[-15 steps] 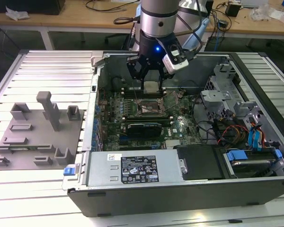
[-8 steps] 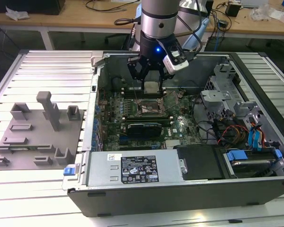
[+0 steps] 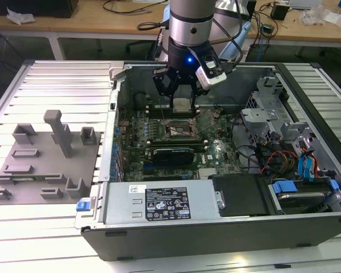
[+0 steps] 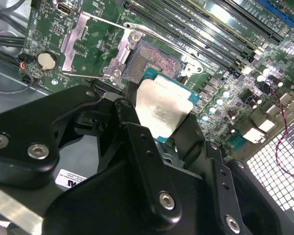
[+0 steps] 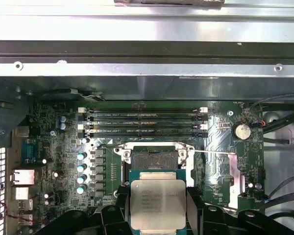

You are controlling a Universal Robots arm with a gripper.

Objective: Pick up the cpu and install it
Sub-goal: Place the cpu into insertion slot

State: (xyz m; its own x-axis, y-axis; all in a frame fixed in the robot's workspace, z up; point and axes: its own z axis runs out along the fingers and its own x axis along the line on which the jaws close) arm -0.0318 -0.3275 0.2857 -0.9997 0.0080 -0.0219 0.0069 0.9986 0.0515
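Silver-white metal forms the top of the cpu (image 5: 158,203), with a thin green rim around it. The chip is clamped between the two black fingers (image 5: 122,201) of the gripper (image 5: 158,209), one finger on each of two opposite edges. The cpu hangs in the air close to the socket (image 5: 154,157), apart from it and not seated. The socket is open: its contact field is exposed in both wrist views, and its metal load plate (image 4: 120,56) is swung back onto the motherboard (image 3: 216,149) just beside the socket. Four long memory slots (image 5: 144,122) run parallel to the socket edge on the side away from the cpu. A round coin cell (image 5: 242,130) sits on the board beyond the load plate, well apart from the socket. In the exterior view the arm reaches down into the open computer case (image 3: 216,234), with the gripper above the socket. A grey power supply (image 3: 159,202) lies nearer the camera than the socket. A grey plastic fixture plate (image 3: 40,165) with posts rests outside the case, far to the exterior view's left of the socket.
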